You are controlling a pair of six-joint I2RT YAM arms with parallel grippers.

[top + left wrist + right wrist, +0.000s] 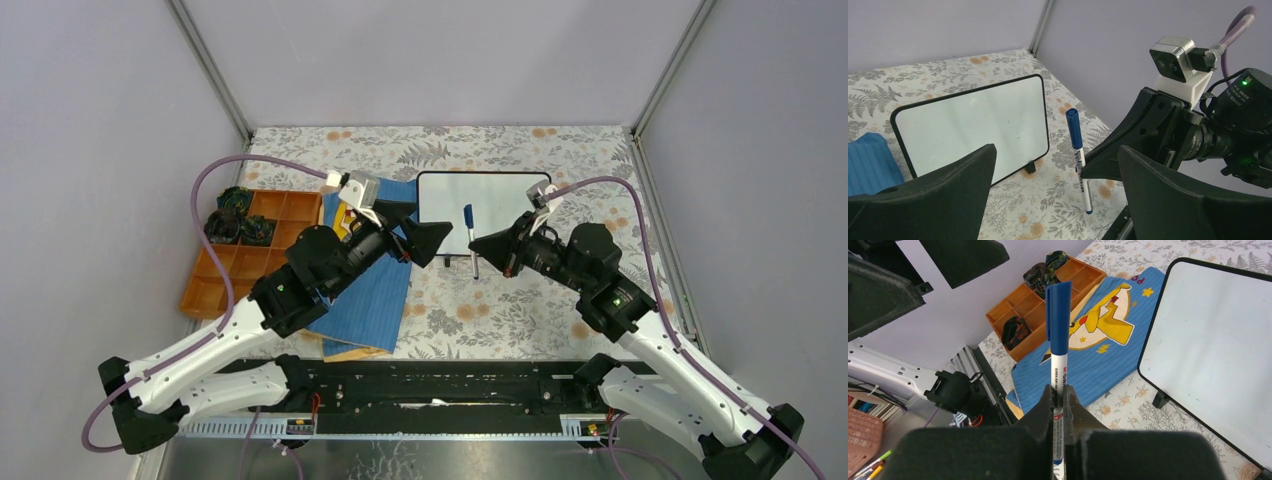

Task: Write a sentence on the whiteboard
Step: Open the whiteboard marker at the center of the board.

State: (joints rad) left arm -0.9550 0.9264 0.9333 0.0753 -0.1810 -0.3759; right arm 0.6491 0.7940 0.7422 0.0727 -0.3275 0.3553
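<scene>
The whiteboard [490, 195] stands on small black feet at the middle back of the table, its face blank [973, 127] [1213, 350]; the sentence is not in view. My right gripper [476, 246] [1060, 391] is shut on the white barrel of a blue marker [469, 232] [1058, 335], whose blue cap is on and sticks out past the fingertips. The marker [1077, 147] hangs above the tablecloth just in front of the board's lower edge. My left gripper [414, 228] [1057, 150] is open wide, facing the marker from the left and apart from it.
A blue cloth with a yellow cartoon figure lies left of the board, under my left arm. An orange compartment tray [238, 258] [1045, 295] holding dark bundles sits at the far left. Grey walls close in the floral tablecloth.
</scene>
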